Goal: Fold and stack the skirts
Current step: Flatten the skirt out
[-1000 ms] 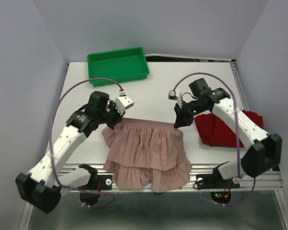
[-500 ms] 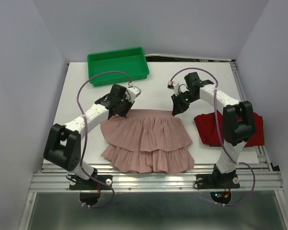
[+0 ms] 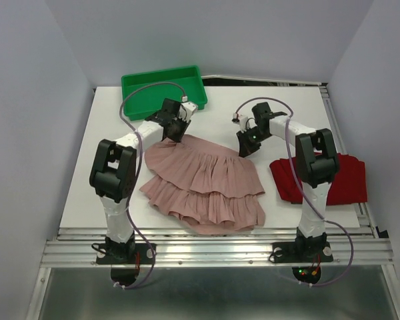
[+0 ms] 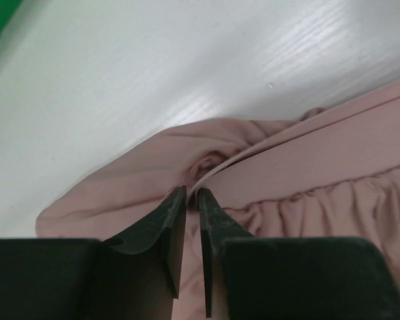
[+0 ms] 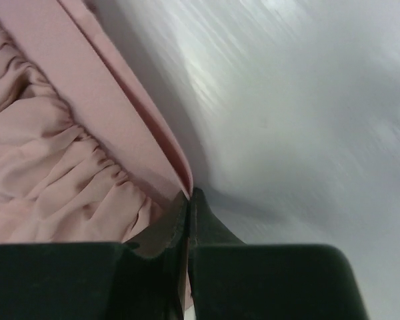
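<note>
Pink cloth fills the middle of the top view. The pink skirt (image 3: pixel 203 183) lies spread on the white table (image 3: pixel 287 110), its two ruffle tiers toward the near edge and its waistband on the far side. The left gripper (image 3: pixel 176 131) sits at the waistband's left end and the right gripper (image 3: pixel 245 148) at its right end. Only this view shows the dark red skirt (image 3: pixel 350 180), bunched at the table's right side under the right arm, well apart from the pink one. It also shows the whole green tray (image 3: pixel 165 111) at the far left.

From the left wrist, the fingers (image 4: pixel 170 223) stand a little apart, with pink showing through the slit. The waistband's folded end meets their tips. Whether they grip it cannot be told.

From the right wrist, the fingers (image 5: pixel 207 223) are pressed together on the waistband's corner, its edge running straight into their tips. Gathered cloth lies to their left and bare table to their right.
</note>
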Robot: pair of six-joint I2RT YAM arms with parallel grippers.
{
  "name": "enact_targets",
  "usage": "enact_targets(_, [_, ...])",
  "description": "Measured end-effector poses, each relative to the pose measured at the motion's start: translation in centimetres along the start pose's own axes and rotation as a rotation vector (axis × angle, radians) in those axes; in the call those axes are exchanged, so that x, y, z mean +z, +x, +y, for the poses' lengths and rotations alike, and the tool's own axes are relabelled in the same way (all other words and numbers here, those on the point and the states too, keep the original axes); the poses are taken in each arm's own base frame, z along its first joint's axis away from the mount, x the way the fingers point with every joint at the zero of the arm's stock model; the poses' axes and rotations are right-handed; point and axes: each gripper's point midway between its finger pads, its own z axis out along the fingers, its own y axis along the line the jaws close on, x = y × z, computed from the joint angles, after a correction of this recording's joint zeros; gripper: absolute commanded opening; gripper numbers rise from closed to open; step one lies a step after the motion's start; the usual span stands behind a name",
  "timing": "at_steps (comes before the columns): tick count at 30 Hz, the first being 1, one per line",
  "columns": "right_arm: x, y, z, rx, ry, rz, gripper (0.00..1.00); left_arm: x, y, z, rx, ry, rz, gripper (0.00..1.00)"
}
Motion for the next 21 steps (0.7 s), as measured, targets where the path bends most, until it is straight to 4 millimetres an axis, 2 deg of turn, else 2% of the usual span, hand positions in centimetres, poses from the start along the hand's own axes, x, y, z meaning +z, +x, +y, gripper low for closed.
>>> enact_targets(3, [0.2, 0.6, -0.7, 0.037, 0.019, 0.02, 0.01, 0.9, -1.7, 2.1, -0.011, -0.032, -0.004, 0.53])
enact_targets(6, [-0.1, 0.9, -1.0, 0.067, 0.025, 0.023, 0.01, 0.2, -2.8, 3.8, -0.03, -0.047, -0.019, 0.56])
enact_targets(9, [-0.3, 1.8, -0.3, 0.092, 0.014, 0.036, 0.01, -1.7, -3.4, 4.7, -0.049, -0.047, -0.037, 0.56])
enact_targets(13, [-0.9, 4.3, 2.2, 0.161, -0.063, 0.084, 0.01, -6.6, -3.4, 3.1, -0.057, 0.002, -0.084, 0.56])
enact_targets(17, [-1.1, 7.0, 4.8, 0.251, -0.157, 0.142, 0.01, -10.7, -1.5, 0.7, -0.064, 0.062, -0.091, 0.56])
enact_targets(18, [-1.2, 7.4, 5.2, 0.268, -0.171, 0.155, 0.01, -10.9, -0.8, 0.3, -0.065, 0.075, -0.079, 0.55])
enact_targets(21, [-1.2, 9.0, 6.8, 0.331, -0.23, 0.186, 0.01, -10.5, 3.9, -1.8, -0.077, 0.146, 0.027, 0.49])
